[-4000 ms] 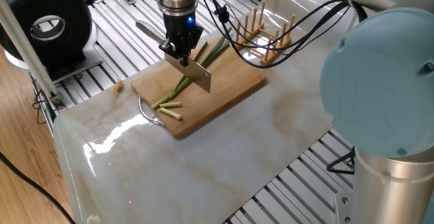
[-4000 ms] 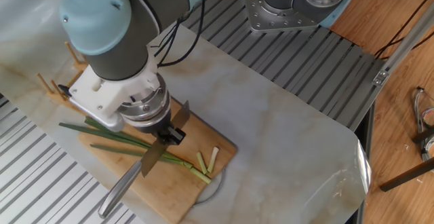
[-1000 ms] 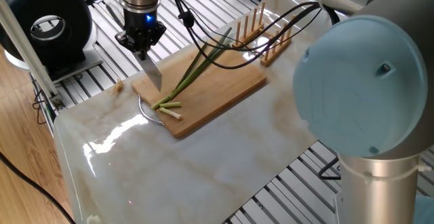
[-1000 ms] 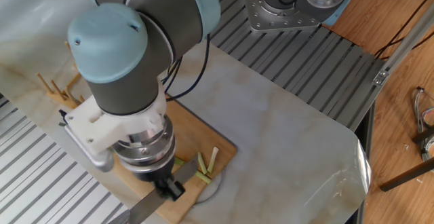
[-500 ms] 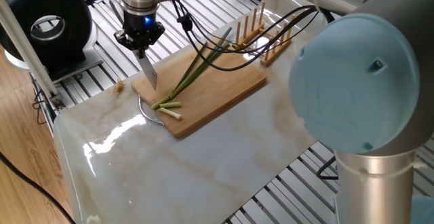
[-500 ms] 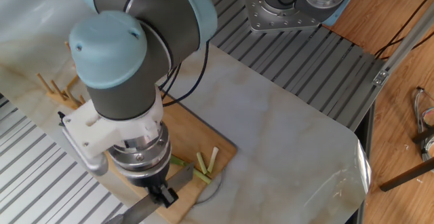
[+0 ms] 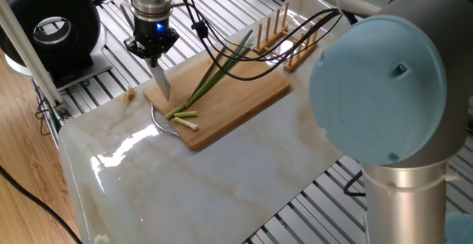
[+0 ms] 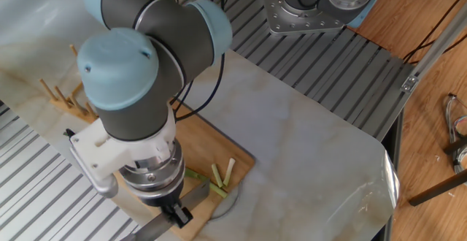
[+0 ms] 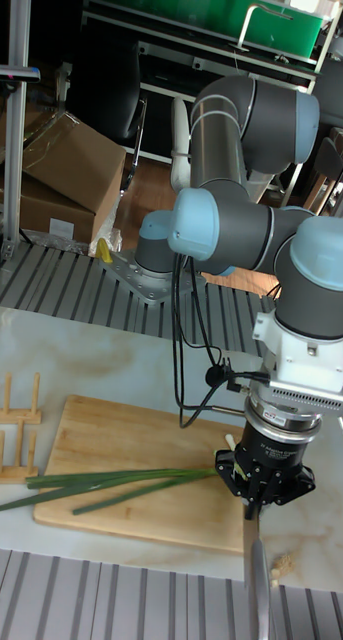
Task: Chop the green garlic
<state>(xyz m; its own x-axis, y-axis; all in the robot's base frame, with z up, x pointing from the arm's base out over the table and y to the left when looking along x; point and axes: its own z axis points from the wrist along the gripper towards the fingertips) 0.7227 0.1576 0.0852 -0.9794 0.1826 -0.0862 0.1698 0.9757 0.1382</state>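
One fixed view: gripper (image 7: 153,49) was clamped on a knife (image 7: 162,82), tip at the cutting board (image 7: 244,100) corner, beside the green garlic (image 7: 211,81) lying across it. Other fixed view: arm hid the stalk; cut pieces (image 8: 221,174) showed. Tall fixed view: blade (image 9: 255,578) hung off the board edge; it probably should be re-centred over the stalk, edge crosswise, then pressed straight down.

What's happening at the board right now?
The gripper holds a knife blade-down over one end of the wooden cutting board. The green garlic lies across the board, with a few short cut pieces at its pale end. The blade is off to the side of the stalk, not on it.
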